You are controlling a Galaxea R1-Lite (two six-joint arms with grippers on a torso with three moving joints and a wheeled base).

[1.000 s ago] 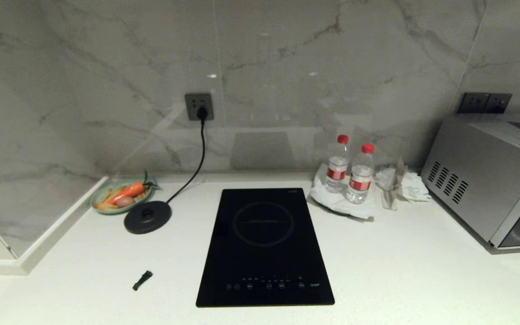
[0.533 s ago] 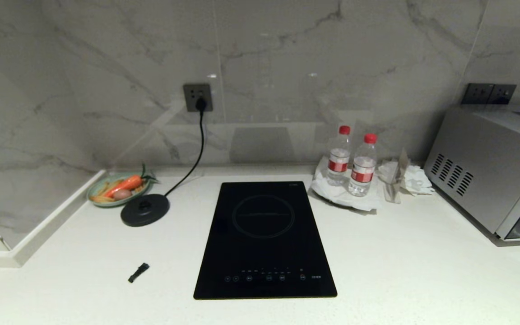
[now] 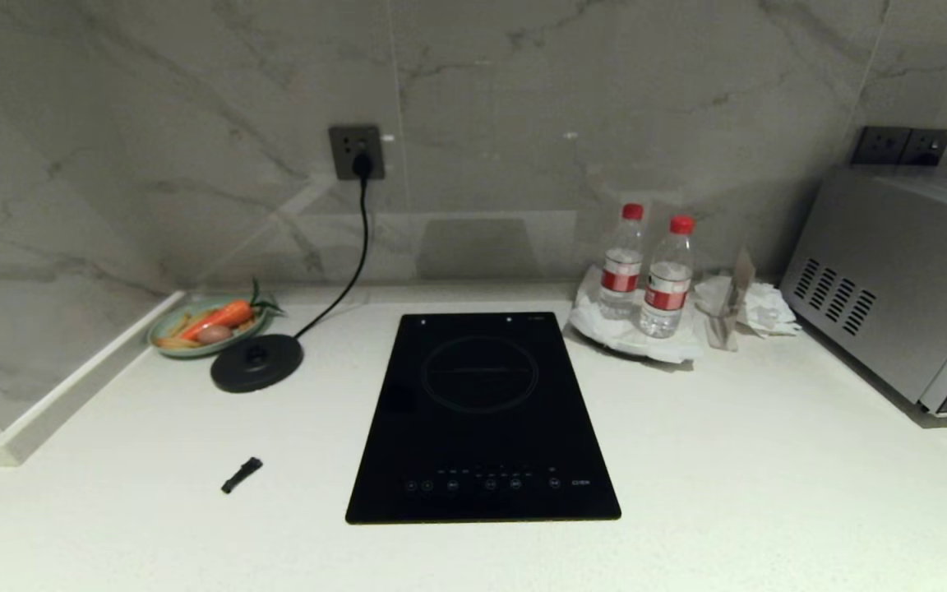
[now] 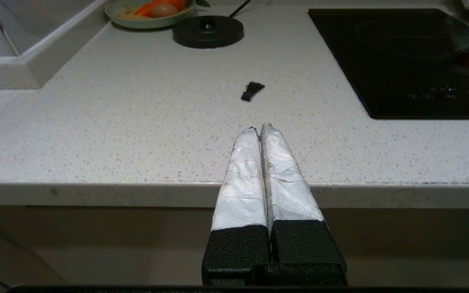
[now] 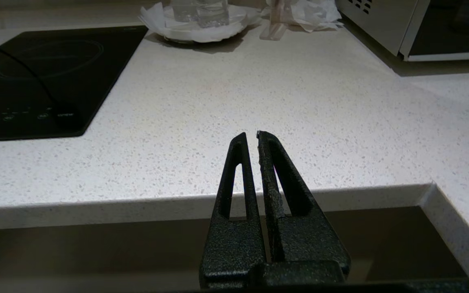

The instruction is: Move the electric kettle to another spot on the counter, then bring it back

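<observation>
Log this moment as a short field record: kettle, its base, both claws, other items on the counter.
electric kettle: not visible in any view
kettle base: bare, corded to wall socket
left claw: shut, empty, at the counter front edge
right claw: shut, empty, at the front edge
hob: centre, nothing on it
left rear: dish of vegetables
right rear: two water bottles, microwave
loose: small black piece

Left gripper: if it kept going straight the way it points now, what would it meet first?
Probably the small black piece lying on the counter, straight ahead of the shut left gripper; whether the gripper would pass over it is unclear.
</observation>
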